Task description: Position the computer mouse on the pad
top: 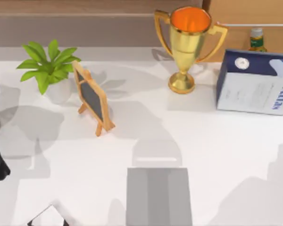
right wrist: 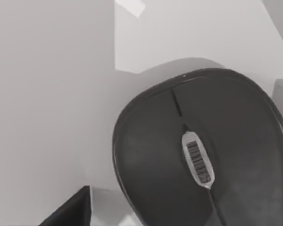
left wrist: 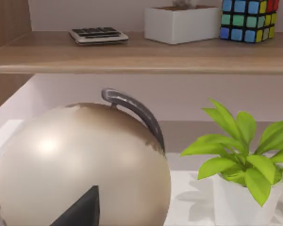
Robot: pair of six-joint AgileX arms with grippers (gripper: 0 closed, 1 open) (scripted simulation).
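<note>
Right up close on your right wrist view sits the mouse (right wrist: 203, 155), looming large; can't tell either tool's state. Pad (top: 159, 195) lies at the table's (top: 226, 155) near edge, bare.

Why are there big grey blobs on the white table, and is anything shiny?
Top view: the blobs are soft shadows on the table, beside the trophy, chalkboard easel and plant. Left wrist view: the globe has a bright glare spot. Right wrist view: the mouse looks dull.
</note>
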